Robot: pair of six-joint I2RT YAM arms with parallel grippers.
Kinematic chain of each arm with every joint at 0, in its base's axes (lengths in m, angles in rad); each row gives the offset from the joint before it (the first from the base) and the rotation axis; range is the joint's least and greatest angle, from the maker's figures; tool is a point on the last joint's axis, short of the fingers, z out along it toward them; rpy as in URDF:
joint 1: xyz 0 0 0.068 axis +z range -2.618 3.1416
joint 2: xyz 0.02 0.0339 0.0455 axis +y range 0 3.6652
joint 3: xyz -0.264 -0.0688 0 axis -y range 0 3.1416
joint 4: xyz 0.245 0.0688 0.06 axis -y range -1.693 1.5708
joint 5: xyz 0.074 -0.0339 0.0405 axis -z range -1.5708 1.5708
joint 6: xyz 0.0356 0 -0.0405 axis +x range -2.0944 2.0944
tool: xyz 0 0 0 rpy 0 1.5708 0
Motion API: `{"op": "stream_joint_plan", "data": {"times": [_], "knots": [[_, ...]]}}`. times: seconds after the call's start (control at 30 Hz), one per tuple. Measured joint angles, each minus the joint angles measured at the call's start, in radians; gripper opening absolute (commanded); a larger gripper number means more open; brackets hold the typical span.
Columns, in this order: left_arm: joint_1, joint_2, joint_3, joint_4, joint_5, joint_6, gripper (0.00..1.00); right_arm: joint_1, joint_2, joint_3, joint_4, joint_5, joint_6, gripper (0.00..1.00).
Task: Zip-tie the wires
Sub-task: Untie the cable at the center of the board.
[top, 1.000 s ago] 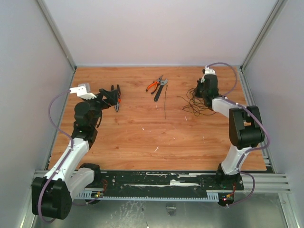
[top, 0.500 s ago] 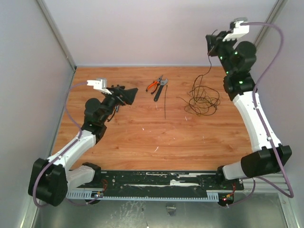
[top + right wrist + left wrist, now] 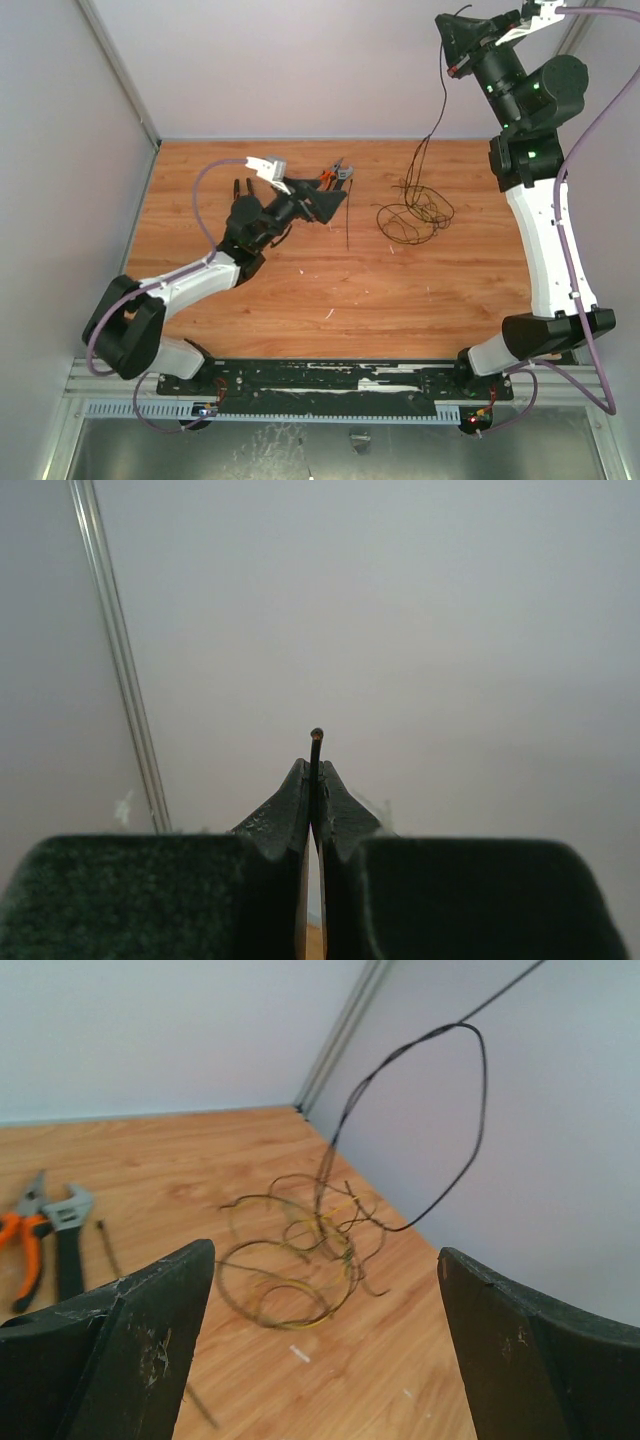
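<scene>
Above the far right corner, the right gripper [image 3: 315, 773] is pinching the wires' [image 3: 406, 213] end aloft, while the gaping left gripper [image 3: 335, 205] should be approaching slowly, still short of the loops.

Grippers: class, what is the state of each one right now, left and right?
Left gripper: open, holding nothing.
Right gripper: shut on one strand end of the wires.

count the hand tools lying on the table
2. Orange-handled pliers sit at the far middle of the table; a black-handled wrench lies right beside them, on their right. The left end effector overlaps that spot from above, so another could be hidden.
</scene>
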Motion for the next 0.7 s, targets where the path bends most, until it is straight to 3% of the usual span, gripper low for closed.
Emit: {"op": "stream_joint_plan", "data": {"times": [0.27, 0.47, 0.57, 0.7], "knots": [[-0.145, 0.251, 0.234, 0.059, 0.003, 0.03, 0.98, 0.0, 0.008, 0.016, -0.03, -0.024, 0.015, 0.0], [-0.192, 0.46, 0.426, 0.079, -0.005, 0.059, 0.94, 0.0, -0.005, -0.006, -0.047, -0.028, 0.016, 0.0], [-0.196, 0.536, 0.496, 0.077, -0.001, 0.063, 0.8, 0.0, -0.018, -0.019, -0.049, -0.027, 0.016, 0.0], [-0.198, 0.589, 0.542, 0.077, 0.024, 0.068, 0.44, 0.0, -0.038, -0.026, -0.051, -0.024, 0.016, 0.0]]}}
